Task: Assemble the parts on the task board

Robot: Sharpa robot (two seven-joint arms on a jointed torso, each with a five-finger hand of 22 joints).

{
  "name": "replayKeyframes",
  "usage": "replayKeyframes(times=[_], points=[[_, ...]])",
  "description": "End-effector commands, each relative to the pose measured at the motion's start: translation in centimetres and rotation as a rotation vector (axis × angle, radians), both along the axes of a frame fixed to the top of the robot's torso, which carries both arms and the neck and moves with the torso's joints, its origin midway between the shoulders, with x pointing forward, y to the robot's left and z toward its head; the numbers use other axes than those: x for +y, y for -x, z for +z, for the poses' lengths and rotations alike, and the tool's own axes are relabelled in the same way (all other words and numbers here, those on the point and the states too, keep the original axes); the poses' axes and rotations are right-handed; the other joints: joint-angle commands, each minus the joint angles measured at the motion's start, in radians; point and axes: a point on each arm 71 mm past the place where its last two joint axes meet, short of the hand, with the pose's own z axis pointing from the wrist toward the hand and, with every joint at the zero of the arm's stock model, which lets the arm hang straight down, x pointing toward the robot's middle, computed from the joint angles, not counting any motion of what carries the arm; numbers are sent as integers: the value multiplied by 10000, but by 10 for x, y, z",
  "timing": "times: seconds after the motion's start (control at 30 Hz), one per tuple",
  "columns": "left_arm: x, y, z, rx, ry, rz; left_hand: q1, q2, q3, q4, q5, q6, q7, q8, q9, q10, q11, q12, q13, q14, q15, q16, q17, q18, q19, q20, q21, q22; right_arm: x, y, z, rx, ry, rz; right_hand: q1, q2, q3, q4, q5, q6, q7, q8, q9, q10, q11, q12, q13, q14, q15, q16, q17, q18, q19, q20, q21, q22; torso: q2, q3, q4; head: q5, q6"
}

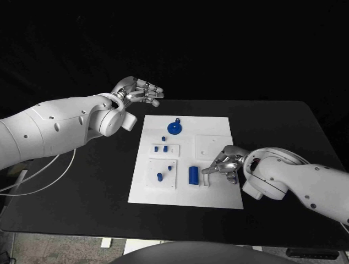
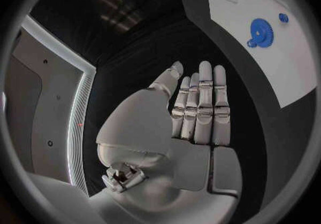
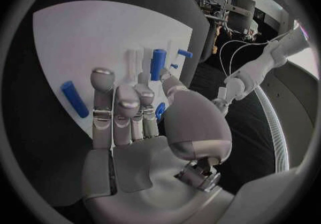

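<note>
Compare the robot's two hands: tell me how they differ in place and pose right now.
The left hand is off the task board, over the black table past the board's far left corner; the right hand is over the board's right side, beside the blue cylinder. The left hand's fingers lie straight and together; the right hand's curl downward. Both are silver and hold nothing.

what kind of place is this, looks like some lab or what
Most likely a robotics lab or test bench. A white task board with small blue parts lies on a black table, two white robot arms work over it, and the surroundings are blacked out.
</note>
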Motion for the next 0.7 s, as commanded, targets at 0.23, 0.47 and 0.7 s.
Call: replayKeyframes(times=[0.23, 0.47, 0.7], points=[[-2, 0, 1, -6, 108, -140, 7, -82, 28, 61, -27, -38, 7, -18, -5, -41, -16, -6, -9, -8, 40, 39, 8, -130, 58, 35, 34, -8, -44, -13, 14, -111, 281, -109, 228, 204, -114, -234, -166, -141, 36, 5, -21, -70, 100, -69, -76, -16, 50, -97, -83, 76, 436, 41, -166, 373, -40, -6, -87, -218, 77], [-1, 0, 1, 14, 111, -166, -9, -73, 37, 81, -38, -48, 0, -20, -6, 133, -64, -6, -9, -15, 28, 42, 11, -153, 40, 30, 27, -36, -68, -14, 17, -279, 1353, -106, 178, 164, 14, -365, -158, -34, 7, -1, -66, -61, 85, -68, -106, -9, 54, -80, -76, 48, 444, 43, -138, 412, -38, 22, -120, -402, 77], [-1, 1, 0, 21, 99, -147, -150, -57, -100, 254, -1074, -45, -32, -17, -3, 186, -77, -5, -8, 11, 37, 58, 20, -193, 72, 60, -7, -178, -84, -13, 14, -344, 2603, -143, 95, -131, 334, 12, -377, -20, 10, -1, -97, -80, 94, -115, -174, -7, 69, -99, -113, 42, 445, 59, -183, 434, -38, 32, -122, -526, 68]])
